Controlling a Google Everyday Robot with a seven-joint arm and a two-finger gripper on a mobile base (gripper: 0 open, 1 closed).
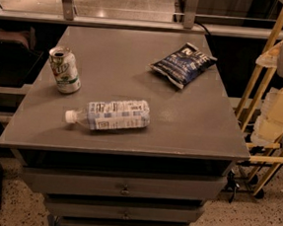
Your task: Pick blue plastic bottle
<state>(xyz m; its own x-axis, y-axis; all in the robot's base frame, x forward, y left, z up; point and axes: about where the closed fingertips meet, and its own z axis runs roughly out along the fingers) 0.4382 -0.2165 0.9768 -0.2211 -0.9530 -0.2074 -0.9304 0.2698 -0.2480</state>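
Three things on the top, one for us to lift

We see the right gripper at the right edge of our view, holding nothing, though we cannot tell how it is set; we judge the reach has yet to begin.

The blue plastic bottle [112,115] lies on its side near the front edge of the grey table [194,129], its white cap [71,116] pointing left and its printed label facing up. We think the best hold is across the middle of the labelled body, closing across its width and not along its length. A round bottle lying flat may roll toward the front edge if nudged, so we would come straight down over it and close evenly from both sides.

The soda can [64,70] stands upright behind and left of the cap, near it but apart; we would keep the approach off that end. The chip bag [183,64] lies well apart at the back right and should not matter.

The top is flat, dull grey and otherwise bare, with drawers [125,188] below it. A wooden rack [262,91] stands at the right, a speckled floor [255,224] lies beneath, and a rail [139,23] runs behind the table.
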